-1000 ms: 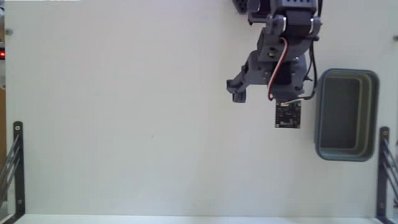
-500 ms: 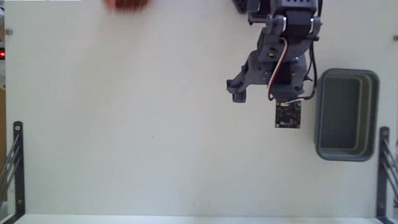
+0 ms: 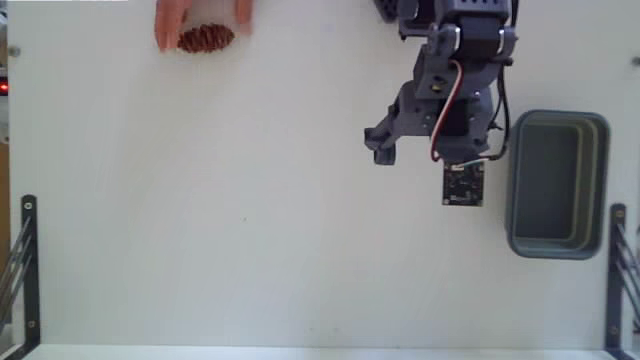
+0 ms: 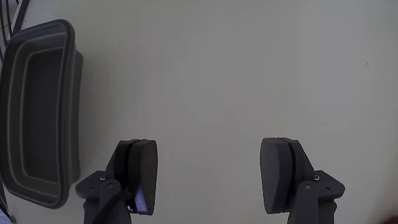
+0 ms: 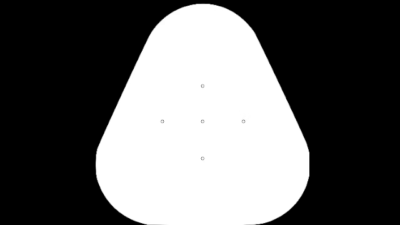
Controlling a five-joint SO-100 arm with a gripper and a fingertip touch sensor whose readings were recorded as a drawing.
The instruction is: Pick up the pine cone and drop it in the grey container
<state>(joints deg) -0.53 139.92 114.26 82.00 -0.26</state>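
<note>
fixed view, looking straight down on a pale counter (image 3: 250, 220). the pine cone (image 3: 205, 39) lies near the top edge, well to the left of the arm (image 3: 455, 80), with two human fingers (image 3: 165, 28) on either side of it; whether they touch it cannot be told. the arm enters from the top edge and hangs above the counter just left of the grey container (image 3: 557, 185), which stands at the right edge with its long side running up and down the view. a small circuit board (image 3: 463, 184) with a red, white and black cable sits at the arm's lower end. black metal brackets (image 3: 24, 262) stand at the lower left and lower right edges.

wrist view. the tool (image 4: 212, 177) is wide open and holds nothing; its two dark fingers (image 4: 142, 174) rise from the bottom edge with bare counter (image 4: 236, 68) between them. the grey container (image 4: 37, 112) appears at the left edge, its darker inside holding nothing visible. the pine cone lies outside this view.
</note>
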